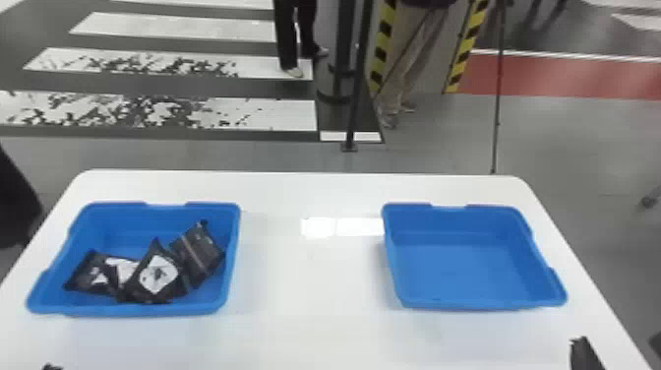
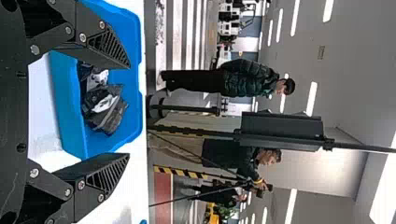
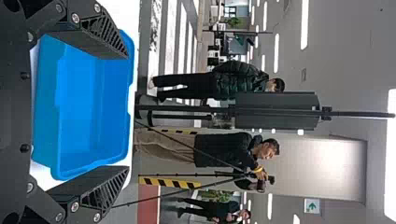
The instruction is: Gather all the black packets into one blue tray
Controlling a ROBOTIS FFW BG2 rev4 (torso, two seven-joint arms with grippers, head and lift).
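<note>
Packets (image 1: 157, 276) lie together in one blue tray (image 1: 133, 310), roughly one o'clock from the nearer left claw (image 2: 129, 110), spread empty like the right claw (image 3: 128, 112).

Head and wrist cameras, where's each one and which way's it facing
Left wrist view: on that wrist, facing left blue tray, black packets and room; left gripper open.
Right wrist view: on that wrist, facing right blue tray and room; right gripper open.
Head view: on the head, forward and down over the table; gripper tips at bottom.
Head shares packets with left wrist, right tray with right wrist.
</note>
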